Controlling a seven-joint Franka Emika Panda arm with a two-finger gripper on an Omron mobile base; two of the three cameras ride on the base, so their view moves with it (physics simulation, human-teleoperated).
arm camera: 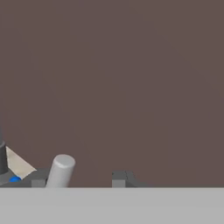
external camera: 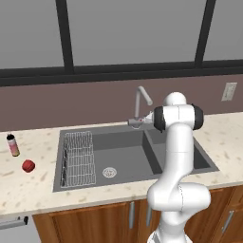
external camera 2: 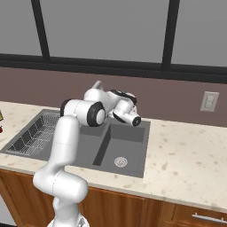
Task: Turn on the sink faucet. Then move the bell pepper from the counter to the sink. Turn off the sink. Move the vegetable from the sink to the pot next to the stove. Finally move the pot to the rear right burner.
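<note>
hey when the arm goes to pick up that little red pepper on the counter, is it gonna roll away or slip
The small squat red bell pepper looks rounded with no obvious flat base, so a nudge may well roll it on the beige speckled stone counter. Its smooth look suggests it could slip. It is small, so probably light. The slim pink-and-tan bottle upright nearby could tip if bumped.

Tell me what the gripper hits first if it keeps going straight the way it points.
Most likely the handle of the tall grey metal sink faucet; the gripper faces it squarely, though depth is unclear.
</note>
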